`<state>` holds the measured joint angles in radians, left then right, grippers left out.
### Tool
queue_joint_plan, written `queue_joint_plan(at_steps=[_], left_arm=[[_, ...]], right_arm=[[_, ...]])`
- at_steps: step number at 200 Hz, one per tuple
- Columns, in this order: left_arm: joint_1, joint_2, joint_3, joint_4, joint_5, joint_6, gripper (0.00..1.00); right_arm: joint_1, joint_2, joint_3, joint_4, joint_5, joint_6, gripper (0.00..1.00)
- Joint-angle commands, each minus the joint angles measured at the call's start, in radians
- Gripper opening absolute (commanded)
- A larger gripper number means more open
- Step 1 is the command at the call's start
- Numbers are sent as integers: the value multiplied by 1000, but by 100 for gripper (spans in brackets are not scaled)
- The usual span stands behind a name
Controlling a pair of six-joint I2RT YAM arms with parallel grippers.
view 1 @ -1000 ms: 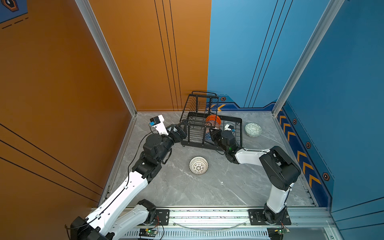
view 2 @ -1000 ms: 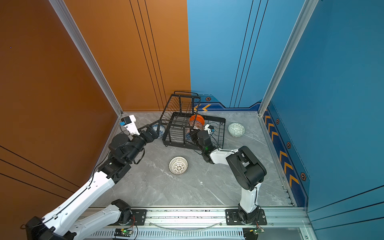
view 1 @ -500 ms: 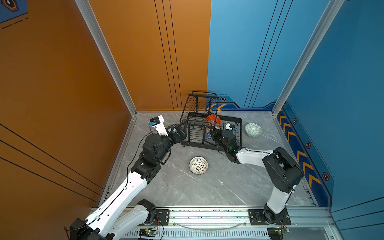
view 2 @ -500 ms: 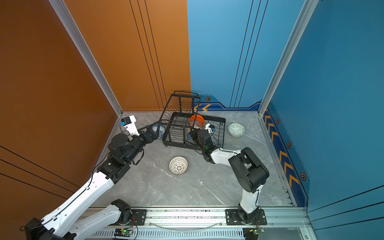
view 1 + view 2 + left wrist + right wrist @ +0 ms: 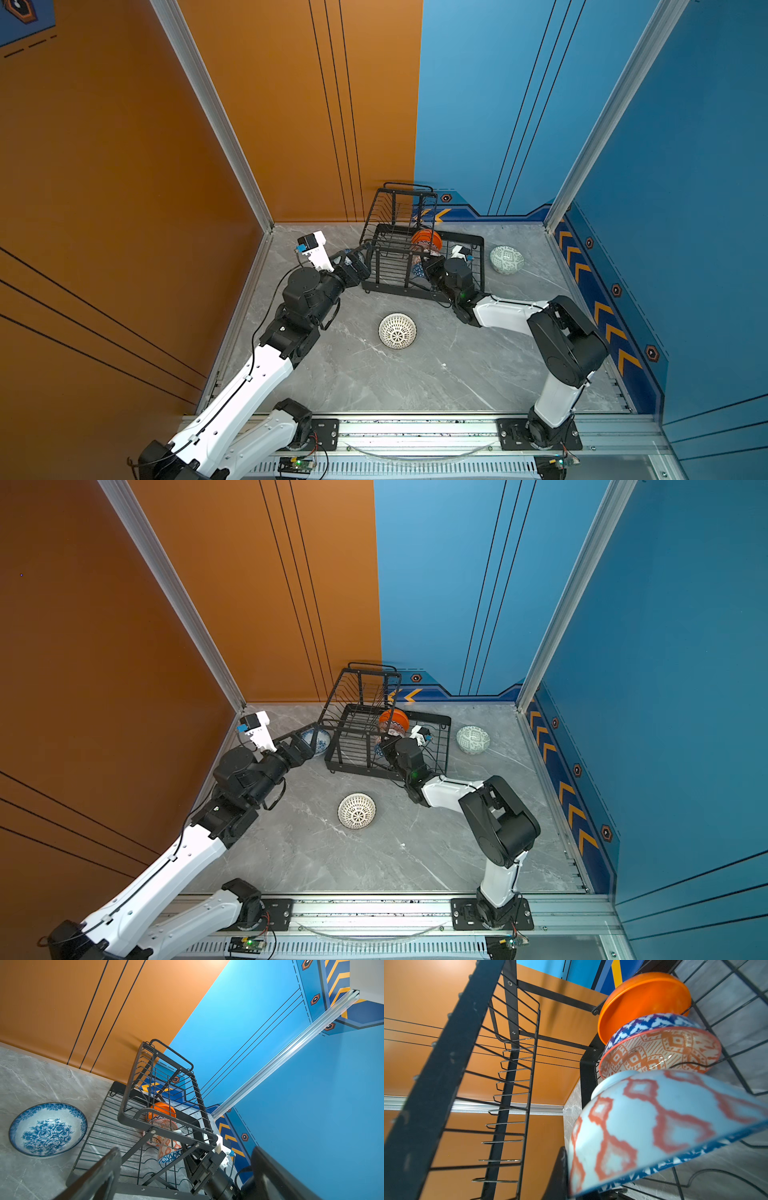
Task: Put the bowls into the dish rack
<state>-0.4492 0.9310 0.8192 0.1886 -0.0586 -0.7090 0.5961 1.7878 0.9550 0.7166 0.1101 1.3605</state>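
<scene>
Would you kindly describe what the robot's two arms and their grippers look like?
Both arms, left arm and right arm, pair white link shells with black rounded joints. A thin black cable runs along the left one. The left gripper and right gripper are black with flat fingers, each carrying a small white camera block with a blue part.

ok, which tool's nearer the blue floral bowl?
Left. The left tool sits open beside the blue floral bowl, outside the dish rack; the right tool is inside the rack, gripping a patterned bowl.
</scene>
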Motion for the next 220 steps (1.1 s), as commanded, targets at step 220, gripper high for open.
queue_joint_plan(at_steps=[220], left_arm=[[99, 25, 24, -20, 132, -75, 98]], right_arm=[[9, -33, 68, -25, 46, -102, 0]])
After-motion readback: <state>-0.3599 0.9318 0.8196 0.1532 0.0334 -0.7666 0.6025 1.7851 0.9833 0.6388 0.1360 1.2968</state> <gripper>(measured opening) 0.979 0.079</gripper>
